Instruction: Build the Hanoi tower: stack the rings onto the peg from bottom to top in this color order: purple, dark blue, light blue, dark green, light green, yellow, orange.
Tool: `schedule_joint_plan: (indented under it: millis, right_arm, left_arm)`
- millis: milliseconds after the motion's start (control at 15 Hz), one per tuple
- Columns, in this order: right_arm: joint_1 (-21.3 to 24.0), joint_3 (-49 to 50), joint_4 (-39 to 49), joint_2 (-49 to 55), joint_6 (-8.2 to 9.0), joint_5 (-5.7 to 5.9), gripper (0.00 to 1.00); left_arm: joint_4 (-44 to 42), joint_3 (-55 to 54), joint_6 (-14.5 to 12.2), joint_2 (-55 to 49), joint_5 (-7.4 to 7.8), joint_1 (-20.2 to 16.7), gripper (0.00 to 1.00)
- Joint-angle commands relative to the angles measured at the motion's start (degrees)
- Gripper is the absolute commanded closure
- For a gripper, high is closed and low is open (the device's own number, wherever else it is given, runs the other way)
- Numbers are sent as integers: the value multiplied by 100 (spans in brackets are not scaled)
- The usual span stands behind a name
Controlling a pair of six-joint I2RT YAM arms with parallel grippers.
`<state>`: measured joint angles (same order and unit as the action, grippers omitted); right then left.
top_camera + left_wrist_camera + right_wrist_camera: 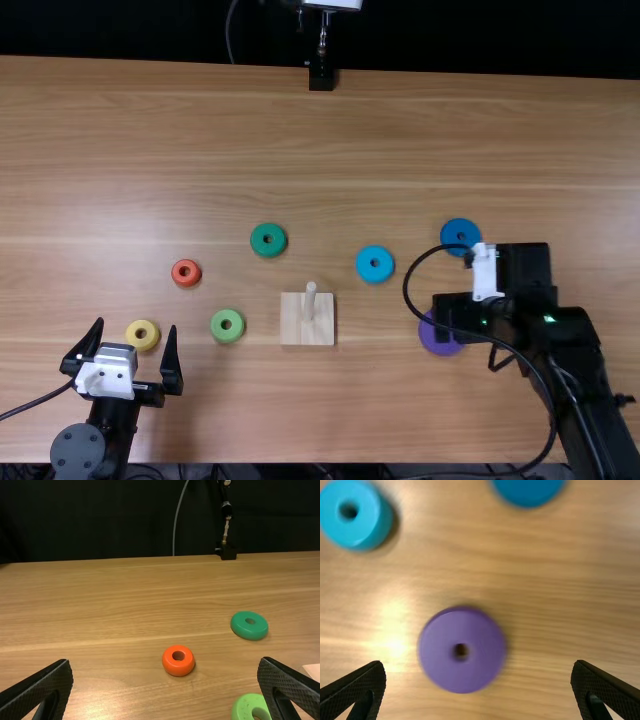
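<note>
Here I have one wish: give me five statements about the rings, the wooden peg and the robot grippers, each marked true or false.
1. The upright wooden peg has no ring on it. True.
2. The right gripper is gripping the flat purple ring. False: the ring lies on the wooden table, and the gripper's fingers are apart.
3. The left gripper has its fingers apart. True.
4. The dark green ring is closer to the table's near edge than the light green ring. False: the light green one is closer.
5. No ring is stacked on another. True.
</note>
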<state>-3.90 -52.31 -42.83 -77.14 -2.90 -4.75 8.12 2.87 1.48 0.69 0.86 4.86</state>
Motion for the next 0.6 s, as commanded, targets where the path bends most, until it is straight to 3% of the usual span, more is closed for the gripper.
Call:
schedule_joint_plan:
  millis: [0, 467, 533]
  right_arm:
    - [-137, 125, -5, -205, 279, -421, 0]
    - [-348, 283, 79, -960, 279, -389, 0]
    - [-348, 283, 142, -1075, 290, -305, 0]
  left_arm:
    - [63, -287, -63, -69, 19, -47, 0]
    - [63, -287, -63, -69, 19, -47, 0]
    - [63, -287, -63, -69, 19, -47, 0]
